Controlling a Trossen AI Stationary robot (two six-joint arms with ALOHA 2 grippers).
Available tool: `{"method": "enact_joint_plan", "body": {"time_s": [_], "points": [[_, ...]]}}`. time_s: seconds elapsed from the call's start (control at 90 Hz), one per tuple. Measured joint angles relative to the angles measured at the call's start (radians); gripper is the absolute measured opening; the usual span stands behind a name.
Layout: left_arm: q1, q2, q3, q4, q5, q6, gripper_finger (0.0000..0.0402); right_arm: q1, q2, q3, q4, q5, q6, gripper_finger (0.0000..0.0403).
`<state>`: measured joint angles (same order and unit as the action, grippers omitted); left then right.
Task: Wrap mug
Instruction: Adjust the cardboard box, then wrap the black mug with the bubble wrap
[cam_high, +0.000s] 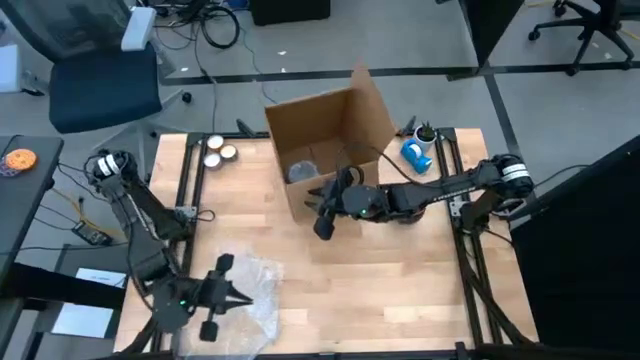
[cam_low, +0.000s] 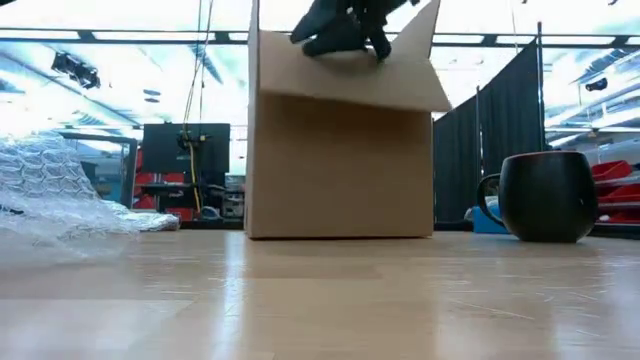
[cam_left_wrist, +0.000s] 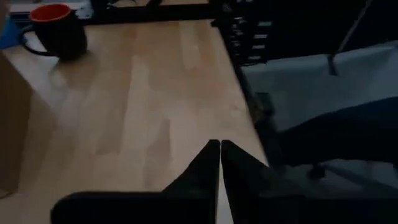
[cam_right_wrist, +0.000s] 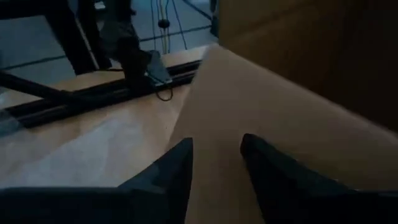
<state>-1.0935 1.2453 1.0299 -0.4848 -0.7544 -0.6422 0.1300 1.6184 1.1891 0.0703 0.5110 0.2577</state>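
Right pincer hangs over the near flap of the cardboard box, fingers parted, nothing between them; flap edge lies just below the tips, probably to fold or steady it. Mug stands upright on the bench behind that pincer, under its arm, beside the box, unwrapped. Left pincer waits at the bench's near edge, fingers closed together and empty. Bubble wrap lies right under and beside it, well apart from the mug, so wrapping looks not yet begun.
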Motion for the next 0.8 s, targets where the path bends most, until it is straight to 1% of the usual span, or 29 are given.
{"method": "enact_joint_plan", "body": {"time_s": [0.067,0.167,0.256,0.311,0.389,0.467,0.578,0.656,0.711,0.8], "points": [[-0.029,0.0,0.03,-0.067,0.03,-0.053,0.0,-0.004,0.0,-0.05,0.049,-0.002,0.003,0.0121],[-0.062,0.0,0.043,-0.16,0.107,-0.165,0.0,0.01,0.002,-0.087,0.108,-0.003,0.008,0.0118],[-0.083,0.008,0.025,-0.191,0.117,-0.254,0.0,0.057,0.002,-0.087,0.127,0.001,0.004,0.0115],[-0.086,0.021,0.003,-0.183,0.118,-0.262,0.0,0.097,0.002,-0.087,0.151,0.001,-0.013,0.0113],[-0.086,0.049,-0.018,-0.158,0.117,-0.249,0.0001,0.163,0.002,-0.087,0.217,0.002,-0.041,0.011],[-0.081,0.083,-0.032,-0.151,0.111,-0.197,0.0003,0.231,0.002,-0.086,0.253,0.032,-0.059,0.0108],[-0.063,0.133,-0.052,-0.156,0.114,-0.121,0.0012,0.319,0.002,-0.086,0.243,0.135,-0.05,0.0104],[-0.048,0.164,-0.054,-0.148,0.127,-0.078,0.0026,0.372,0.008,-0.086,0.246,0.205,-0.032,0.0101],[-0.037,0.188,-0.054,-0.136,0.155,-0.041,0.0039,0.408,0.016,-0.086,0.244,0.247,-0.026,0.0098],[-0.019,0.218,-0.054,-0.1,0.206,-0.023,0.0066,0.447,0.035,-0.086,0.257,0.292,0.001,0.0096]]}}
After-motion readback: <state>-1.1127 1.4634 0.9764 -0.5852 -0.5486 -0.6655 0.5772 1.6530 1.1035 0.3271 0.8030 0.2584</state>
